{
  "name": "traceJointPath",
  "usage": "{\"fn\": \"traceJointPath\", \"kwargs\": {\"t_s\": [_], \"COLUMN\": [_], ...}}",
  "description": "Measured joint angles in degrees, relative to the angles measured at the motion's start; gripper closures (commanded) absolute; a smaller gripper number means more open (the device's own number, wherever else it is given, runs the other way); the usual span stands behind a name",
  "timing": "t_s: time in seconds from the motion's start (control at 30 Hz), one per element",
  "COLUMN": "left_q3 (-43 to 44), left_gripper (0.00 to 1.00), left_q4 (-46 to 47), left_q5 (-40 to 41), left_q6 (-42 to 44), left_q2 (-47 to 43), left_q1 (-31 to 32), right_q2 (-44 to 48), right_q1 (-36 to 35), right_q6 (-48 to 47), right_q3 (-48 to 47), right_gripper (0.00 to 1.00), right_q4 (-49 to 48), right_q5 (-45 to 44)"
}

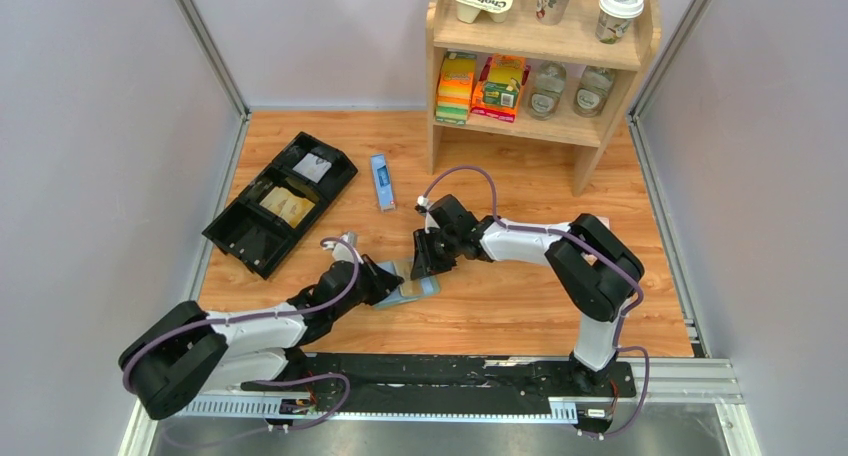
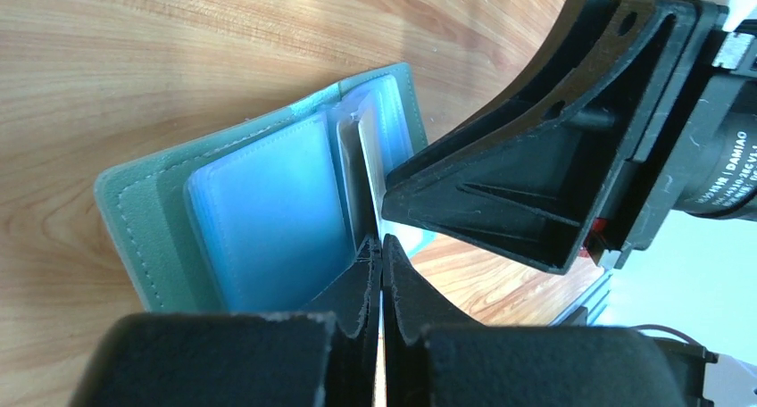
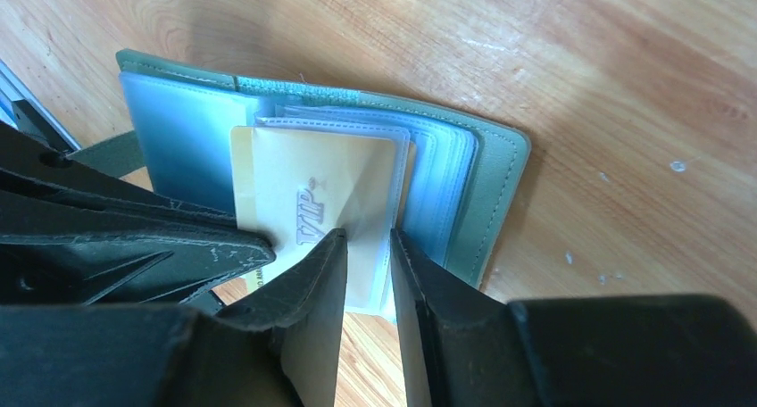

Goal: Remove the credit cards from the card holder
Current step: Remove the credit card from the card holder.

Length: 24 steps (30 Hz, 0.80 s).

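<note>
The card holder lies open on the wooden table between both grippers, sage green outside with pale blue pocket pages. In the right wrist view a golden credit card marked "VIP" sticks partly out of a pocket of the card holder. My left gripper is shut on this card, seen edge-on. It also shows in the top view. My right gripper is slightly open, its tips down at the pocket pages beside the card. It shows from above too.
A black compartmented tray lies at the back left, with a tan card-like item and a pale one in its compartments. A narrow blue box lies behind the grippers. A wooden shelf with groceries stands at the back right.
</note>
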State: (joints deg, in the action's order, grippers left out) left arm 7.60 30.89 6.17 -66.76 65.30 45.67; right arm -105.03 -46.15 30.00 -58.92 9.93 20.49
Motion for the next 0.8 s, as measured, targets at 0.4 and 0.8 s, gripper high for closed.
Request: {"fn": "traceJointPath", "kwargs": {"t_s": [0.4,0.8], "left_q3": [-0.4,8.0], "left_gripper": [1.00,1.00], "left_q4": [-12.5,-35.1], "left_q5": [1.9,4.0], "left_q6": [-0.3,6.9], "left_q2": [-13.7,-20.2], "left_q1": [0.2,0.3], "right_q2": [-1.1,-1.1], "right_q1": [0.0,0.1], "right_q6": [0.7,0.9], "right_q3": [-0.8,-0.8], "right_gripper": [0.69,0.68], "right_q4": [0.1,0.0], "right_q5": [1.3,1.2]}}
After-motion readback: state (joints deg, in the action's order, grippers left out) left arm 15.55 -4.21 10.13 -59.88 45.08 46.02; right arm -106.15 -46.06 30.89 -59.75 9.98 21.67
